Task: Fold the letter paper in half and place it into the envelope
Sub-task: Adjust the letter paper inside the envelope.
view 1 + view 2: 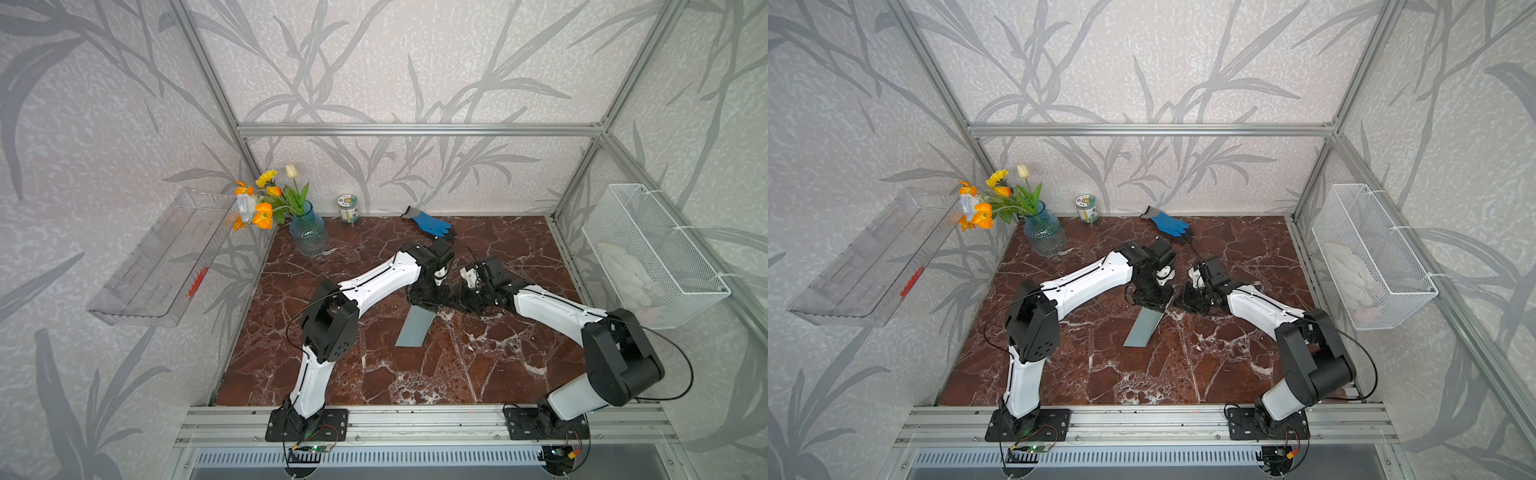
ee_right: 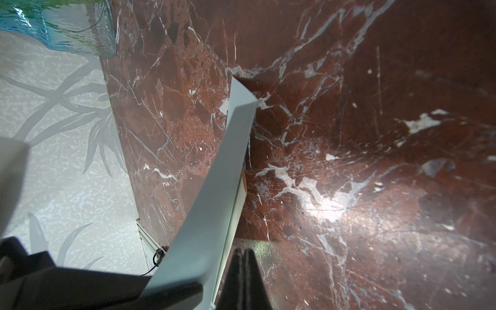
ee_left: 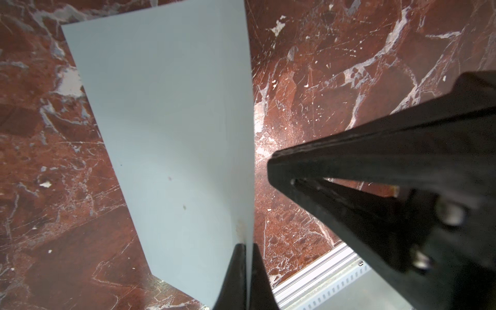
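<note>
Red-brown marble veined in white covers the table, and walls papered with grey leaves close it in. Mid-table we see the two grippers brought close together. Our left gripper is pinched tight on one edge of the envelope, and the thin paper runs straight between its two black fingers. In both top views the envelope slants from that grip down toward the table's front, with the held end raised and the other end low over the marble. We cannot tell whether it touches there. Our right gripper has its fingers pressed together with nothing between them, and it sits just beside the envelope's held end. From the right wrist we see a paler strip along the envelope's edge; we cannot tell whether that is the letter. At the back wall stand a vase and a jar. A glove lies just behind the grippers.
</note>
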Controlling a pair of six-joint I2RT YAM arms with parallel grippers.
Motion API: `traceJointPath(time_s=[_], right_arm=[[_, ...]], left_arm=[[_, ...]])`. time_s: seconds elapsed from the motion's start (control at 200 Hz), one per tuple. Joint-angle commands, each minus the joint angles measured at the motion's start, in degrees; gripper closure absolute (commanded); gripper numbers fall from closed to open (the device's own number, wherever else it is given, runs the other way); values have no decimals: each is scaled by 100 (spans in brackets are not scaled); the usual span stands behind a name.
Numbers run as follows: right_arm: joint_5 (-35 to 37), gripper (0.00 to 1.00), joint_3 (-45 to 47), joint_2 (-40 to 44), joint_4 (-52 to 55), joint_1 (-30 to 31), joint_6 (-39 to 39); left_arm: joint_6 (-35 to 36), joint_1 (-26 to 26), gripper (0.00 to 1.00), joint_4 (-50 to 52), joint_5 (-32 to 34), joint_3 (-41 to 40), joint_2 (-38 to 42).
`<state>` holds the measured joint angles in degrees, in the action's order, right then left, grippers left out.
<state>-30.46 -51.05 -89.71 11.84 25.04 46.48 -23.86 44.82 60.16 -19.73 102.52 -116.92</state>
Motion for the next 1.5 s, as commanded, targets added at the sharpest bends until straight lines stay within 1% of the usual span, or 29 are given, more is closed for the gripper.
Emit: traceJointPath(time_s=[0.0,0.205,0.485,0.76,1.115,1.225,1.495], right_arm=[[66,100,-85,-152,-187,53,71],[22,100,-245,-284,-181,74,103],[79,100,-369,-149,149,80,-60],[14,100,-373,-322,32,124,-16],[22,100,-363,-486,-289,263,157],[14,100,-349,-455,-395,262,230],[77,100,-449,58,-15,232,-15]], left_arm=[[-64,-18,100,-52,-115,-83,247],[-53,-29,100,-42,-128,-118,231],[-48,-34,100,-69,-124,-147,180],[-73,-52,100,-96,-179,-131,163],[-146,-100,100,-296,-493,-173,205],[-184,-105,100,-364,-618,-240,187],[-110,-152,100,-242,-453,-259,179]])
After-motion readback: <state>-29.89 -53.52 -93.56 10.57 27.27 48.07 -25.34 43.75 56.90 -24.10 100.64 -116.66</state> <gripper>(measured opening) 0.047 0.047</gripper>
